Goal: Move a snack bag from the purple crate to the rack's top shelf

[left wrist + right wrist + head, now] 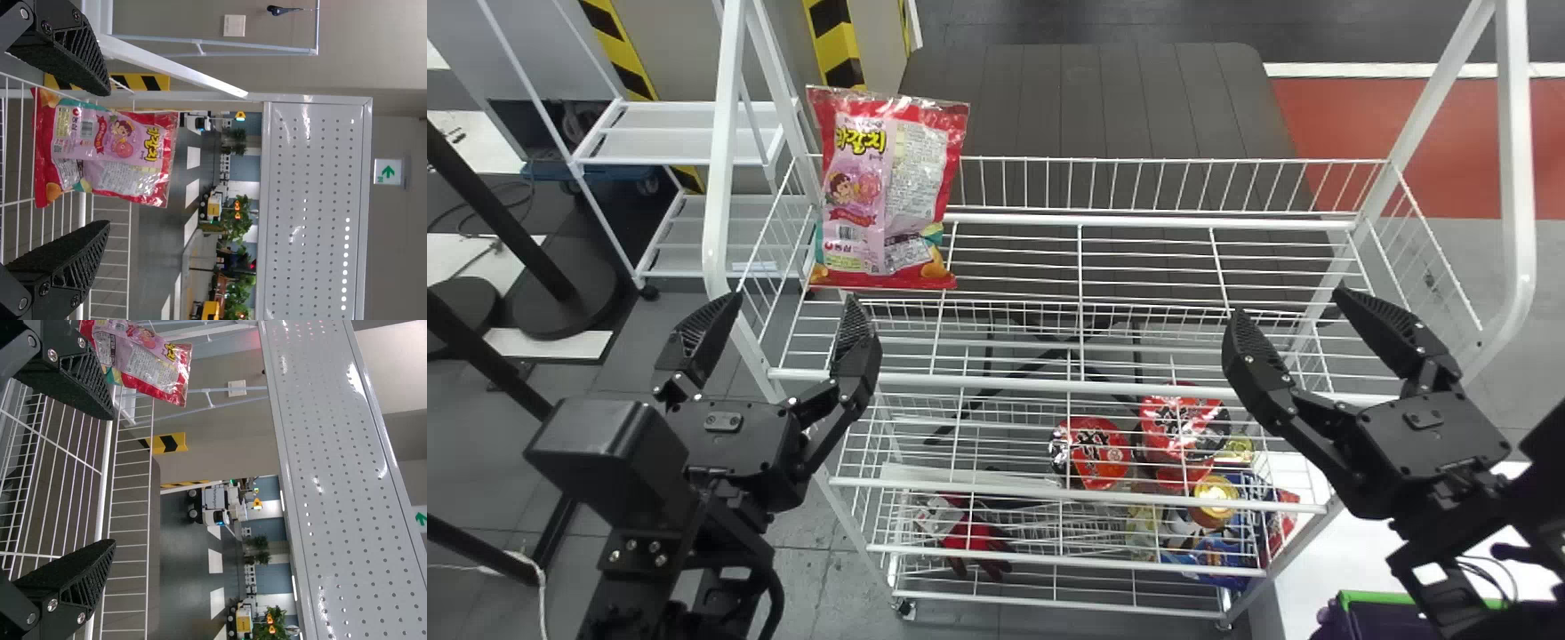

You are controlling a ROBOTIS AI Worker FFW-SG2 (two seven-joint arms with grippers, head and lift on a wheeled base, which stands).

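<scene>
A red and pink snack bag (885, 191) stands upright on the left part of the top shelf (1156, 267) of the white wire rack. My left gripper (778, 333) is open just in front of the bag, not touching it. In the left wrist view the snack bag (103, 150) is beyond the open left gripper (107, 160). My right gripper (1285, 324) is open over the shelf's right part; in the right wrist view, the right gripper (113, 480) holds nothing and the snack bag (143, 360) is farther off. A purple crate (1387, 618) is at the bottom right.
Lower rack shelves hold red packages (1094, 452), a blue package (1214, 556) and a red and black item (974, 538). The rack's white posts (1513, 178) rise at both sides, near the grippers. Black stands are at the left.
</scene>
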